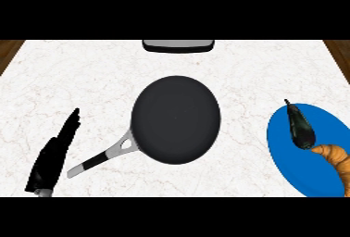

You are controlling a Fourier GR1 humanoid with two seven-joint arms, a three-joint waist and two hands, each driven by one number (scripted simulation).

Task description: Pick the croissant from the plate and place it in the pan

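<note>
The orange-brown croissant (335, 159) lies on the blue plate (301, 171) at the right edge of the view, partly cut off by that edge. An eggplant (301, 128) shows as a slim dark shape over the plate's upper left part. Its stem points away from me, and its lower end meets the croissant's left tip. The black pan (176, 119) sits in the middle of the counter, with nothing in it. Its grey and black handle (103, 159) points to the lower left. My left hand (51, 159) rests open at the lower left, fingers up.
The white marble counter (82, 78) spans the view. A grey and black appliance (178, 45) stands at the back edge, straight behind the pan. Brown wood (8, 48) shows past the far corners.
</note>
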